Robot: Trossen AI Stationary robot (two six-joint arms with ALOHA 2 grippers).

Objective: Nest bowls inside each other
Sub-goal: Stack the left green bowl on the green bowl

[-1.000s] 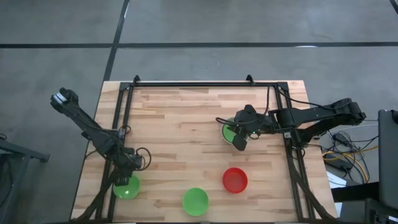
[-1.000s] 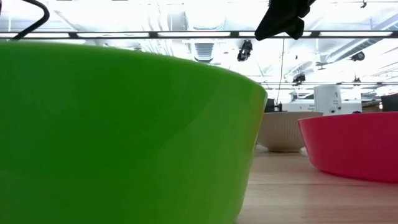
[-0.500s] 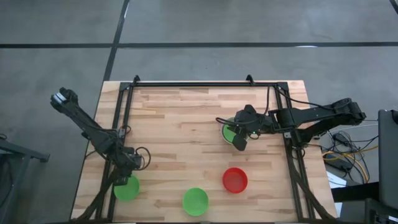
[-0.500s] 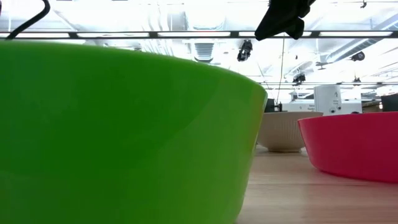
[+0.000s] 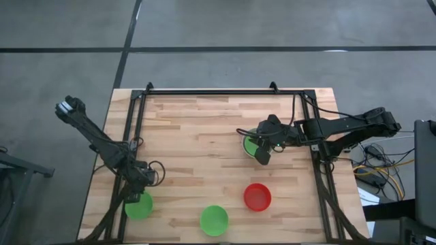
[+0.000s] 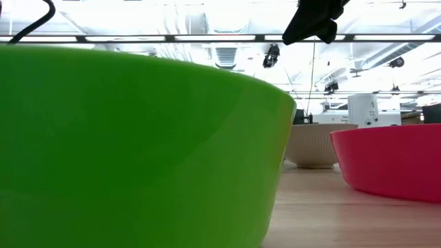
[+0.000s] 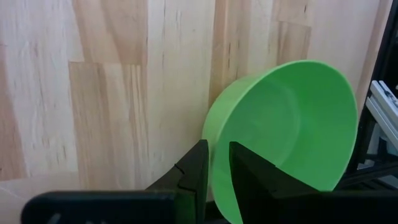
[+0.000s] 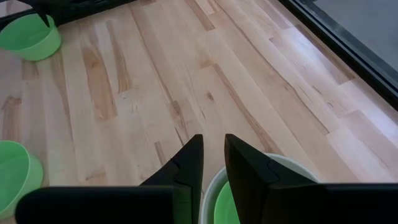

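Near the table's left front corner a green bowl (image 5: 139,205) has my left gripper (image 7: 217,146) part open around its rim. At the right middle a second green bowl (image 5: 252,144) sits nested in the pale bowl (image 6: 313,145), which rests on its base. My right gripper (image 5: 261,158) hangs well above that pair (image 6: 313,21), a narrow gap between its fingers (image 8: 213,140) and nothing in it. A third green bowl (image 5: 214,220) and the red bowl (image 5: 257,197) rest on their bases near the front edge. My left gripper has the green bowl's rim (image 7: 213,135) between its two fingers, one finger inside the bowl and one against the outer wall. The fingers come steeply from above. The bowl sits level on the table, not yet held.
A black frame (image 5: 204,92) runs along the table's far edge and down both sides by the arm bases. Bare wood lies across the middle and far part of the table (image 5: 197,136). Cables hang off the right edge (image 5: 378,167).
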